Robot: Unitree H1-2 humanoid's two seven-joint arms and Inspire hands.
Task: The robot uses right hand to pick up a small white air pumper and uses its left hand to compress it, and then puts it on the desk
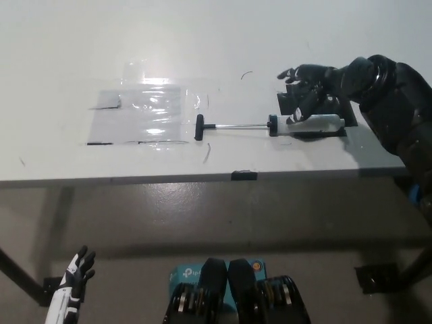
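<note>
The small white air pump (316,123) lies flat on the desk, its cylinder on a black pad (335,108). Its thin metal rod runs left to a black T-handle (200,127), drawn fully out. My black right hand (308,84) hovers right over the cylinder's left end with fingers spread, open; whether it touches the pump I cannot tell. My white left hand (72,285) hangs low at the bottom left, below the desk edge, fingers apart and holding nothing.
A clear plastic sheet (146,112) is taped flat on the white desk (61,47) left of the pump handle. A small black clip (244,175) sits on the desk's front edge. Grey floor lies below.
</note>
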